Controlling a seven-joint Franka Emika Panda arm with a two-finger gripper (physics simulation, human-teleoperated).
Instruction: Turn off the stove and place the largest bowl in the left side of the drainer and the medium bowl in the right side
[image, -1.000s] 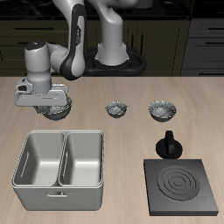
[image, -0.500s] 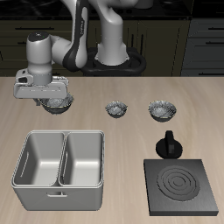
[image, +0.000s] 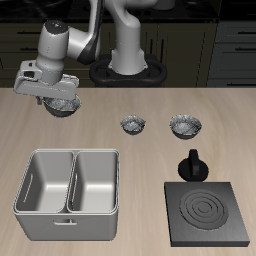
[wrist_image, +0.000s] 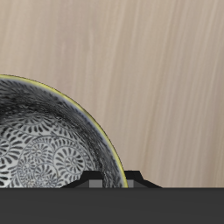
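A black-and-white swirl pattern marks the largest bowl (image: 62, 106), which hangs clear of the wooden table (image: 130, 160) near its back edge, lifted in the gripper (image: 58, 98). The jaws are clamped on the bowl's rim; in the wrist view the largest bowl (wrist_image: 48, 140) fills much of the frame, its patterned inside bare, with pale wood grain beyond its edge. Open tabletop lies between the raised bowl and the drainer (image: 68, 193), which stands nearer the table's front edge, both deep compartments showing nothing inside, the central wall upright between them. Farther along the table, well apart from the gripper, sit the smallest bowl (image: 133, 124) and the medium bowl (image: 184, 124), near each other but not touching, each holding nothing. Nearer the front than the medium bowl stands the black knob (image: 192, 165), just behind the stove (image: 208, 213), whose burner rings look dark. Dark cabinets (image: 230, 45) line the room behind the table.
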